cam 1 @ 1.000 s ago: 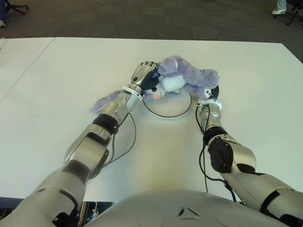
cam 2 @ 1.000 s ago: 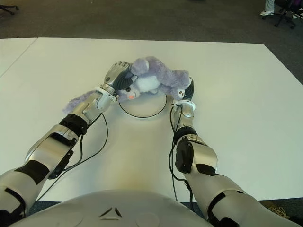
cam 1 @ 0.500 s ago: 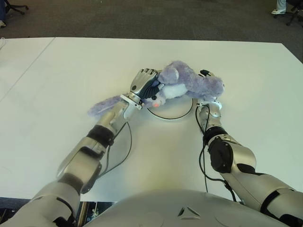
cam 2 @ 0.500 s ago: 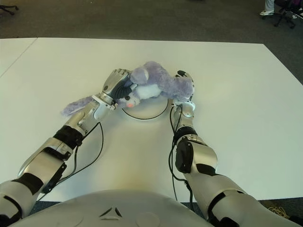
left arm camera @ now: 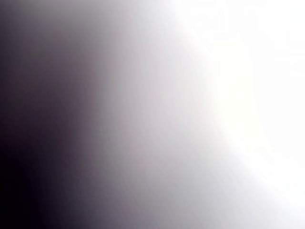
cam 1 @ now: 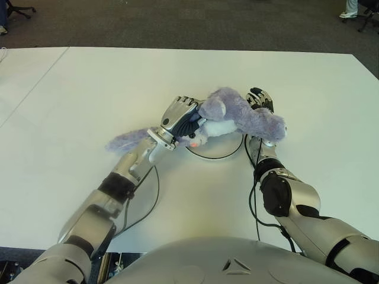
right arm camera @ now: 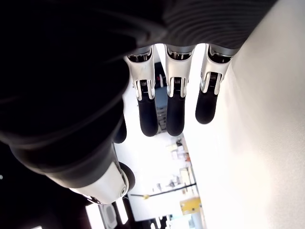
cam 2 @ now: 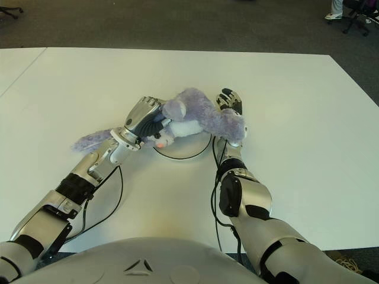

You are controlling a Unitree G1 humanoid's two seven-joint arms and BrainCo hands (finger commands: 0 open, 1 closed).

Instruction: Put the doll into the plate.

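A purple plush doll (cam 1: 237,118) with a white belly lies across the white plate (cam 1: 216,155), of which only the near rim shows. My left hand (cam 1: 179,115) is shut on the doll's head at the plate's left edge. The doll's long ears trail left past my left wrist. My right hand (cam 1: 260,99) sits just behind the doll's right end, open, and in the right wrist view its fingers (right arm camera: 174,109) are straight with nothing between them. The left wrist view is blocked and shows nothing.
The white table (cam 1: 89,83) stretches wide on every side, with a seam to a second table (cam 1: 23,65) at the far left. Dark carpet lies beyond the far edge, with a chair base (cam 1: 18,9) at the top left.
My right hand has stayed in place and its fingers have stayed open. The doll has come nearer over the plate, and my left hand has drawn slightly nearer and leftward.
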